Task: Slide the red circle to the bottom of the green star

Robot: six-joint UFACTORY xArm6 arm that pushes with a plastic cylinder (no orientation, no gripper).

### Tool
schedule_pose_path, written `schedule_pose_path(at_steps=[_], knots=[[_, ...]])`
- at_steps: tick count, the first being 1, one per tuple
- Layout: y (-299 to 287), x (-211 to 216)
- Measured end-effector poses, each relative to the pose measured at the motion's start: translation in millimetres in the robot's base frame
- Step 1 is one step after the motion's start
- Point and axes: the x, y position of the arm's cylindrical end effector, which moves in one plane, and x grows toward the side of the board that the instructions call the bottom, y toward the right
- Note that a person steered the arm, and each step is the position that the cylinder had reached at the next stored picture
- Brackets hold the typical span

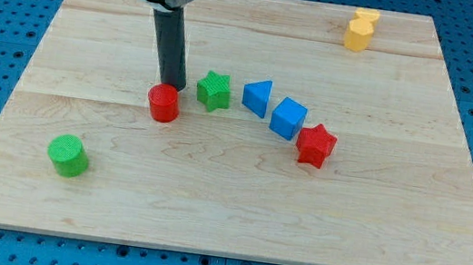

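Note:
The red circle (164, 103) lies on the wooden board, left of centre. The green star (214, 90) sits just to its right and a little higher, with a small gap between them. My tip (170, 84) is right behind the red circle, at its upper edge, and to the left of the green star. It seems to touch the red circle's top side.
To the right of the green star run a blue triangle (258, 97), a blue cube (288, 117) and a red star (315, 145). A green circle (68, 155) lies at the lower left. Two yellow blocks (360, 30) sit at the top right. The board's edge (221, 248) is near the view's bottom.

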Motion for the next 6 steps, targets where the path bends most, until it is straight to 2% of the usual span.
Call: schedule_pose_path(at_steps=[1, 3, 4, 6], knots=[[-22.1, 12.2], [-27.3, 43.4], [-50.1, 43.4], [-49.8, 49.8]])
